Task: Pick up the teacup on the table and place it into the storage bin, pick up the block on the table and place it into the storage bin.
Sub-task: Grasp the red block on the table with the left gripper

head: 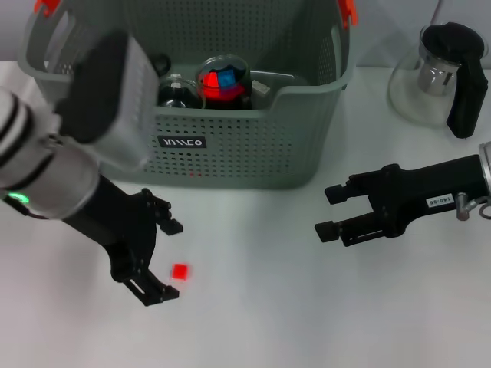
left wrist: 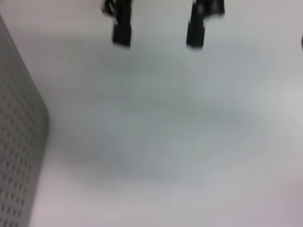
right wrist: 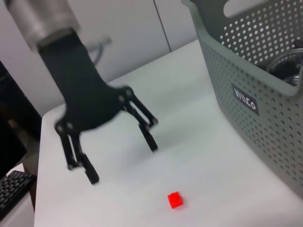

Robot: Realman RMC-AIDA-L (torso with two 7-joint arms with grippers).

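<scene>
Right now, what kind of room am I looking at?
Probably a lab or office test bench: a bare white table, a computer keyboard beside it, and staged props, namely a storage bin and a red block.

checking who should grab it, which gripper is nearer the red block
Left. The left gripper hangs open near the red block, which lies on the table below its fingertips. The right gripper is open too, far across the table.

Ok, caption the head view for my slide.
Open left end effector beside red block; storage bin behind.
</scene>
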